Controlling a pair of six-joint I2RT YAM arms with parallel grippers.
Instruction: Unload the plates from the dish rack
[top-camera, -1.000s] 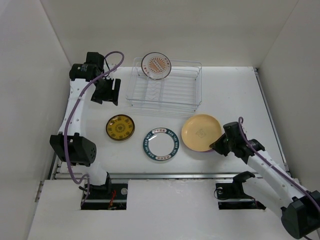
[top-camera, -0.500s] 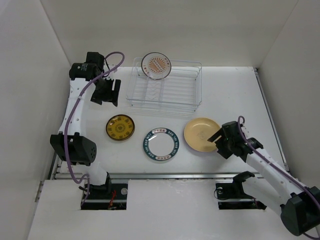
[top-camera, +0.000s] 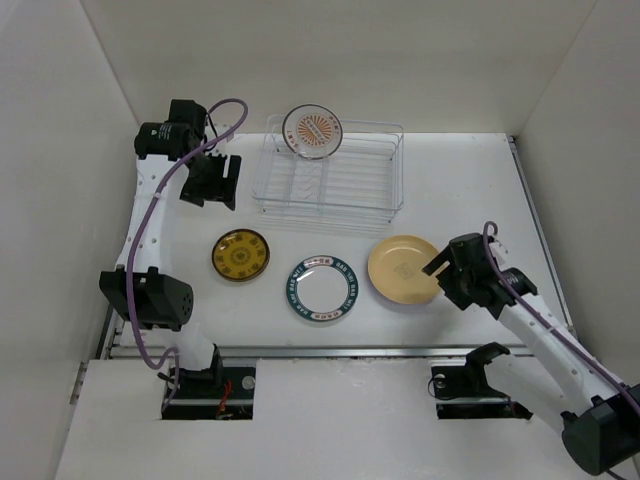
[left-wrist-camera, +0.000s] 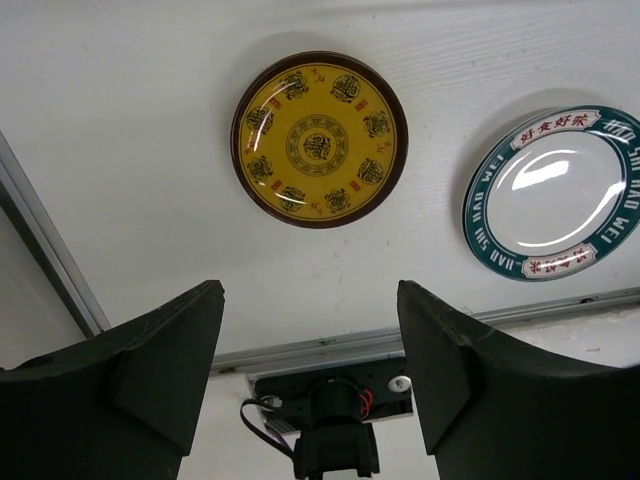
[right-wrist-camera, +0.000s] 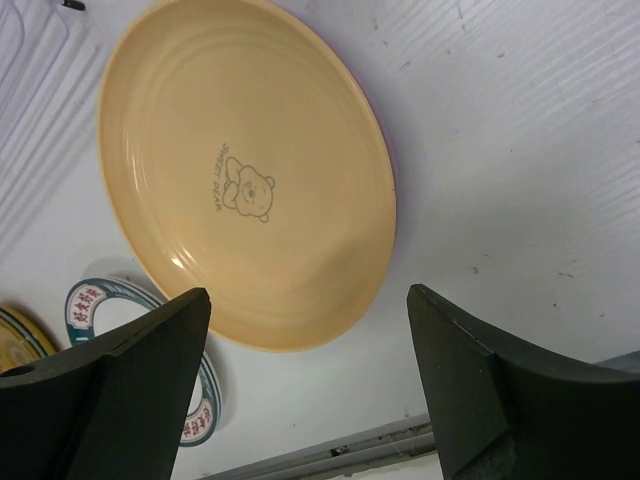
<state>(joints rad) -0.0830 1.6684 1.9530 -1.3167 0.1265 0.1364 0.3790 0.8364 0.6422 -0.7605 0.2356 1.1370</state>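
Observation:
The dish rack (top-camera: 345, 185) stands at the back of the table, and a plate with an orange-red centre (top-camera: 312, 130) stands upright at its far left end. Three plates lie flat on the table in front of it: a small gold-patterned one (top-camera: 240, 254) (left-wrist-camera: 320, 140), a white one with a teal rim (top-camera: 320, 288) (left-wrist-camera: 555, 190) and a tan-yellow one (top-camera: 403, 269) (right-wrist-camera: 240, 170). My right gripper (top-camera: 445, 278) (right-wrist-camera: 308, 300) is open just right of the tan-yellow plate, holding nothing. My left gripper (top-camera: 212, 184) (left-wrist-camera: 308, 300) hangs open and empty left of the rack, above the gold plate.
White walls close in the table on the left, back and right. A metal rail (left-wrist-camera: 430, 340) runs along the near edge by the arm bases. The teal-rimmed plate (right-wrist-camera: 100, 300) lies close beside the tan-yellow one.
My right gripper opened and let go of the tan-yellow plate, which dropped from tilted to flat on the table. The gripper then drew back to the right. The left arm barely moved.

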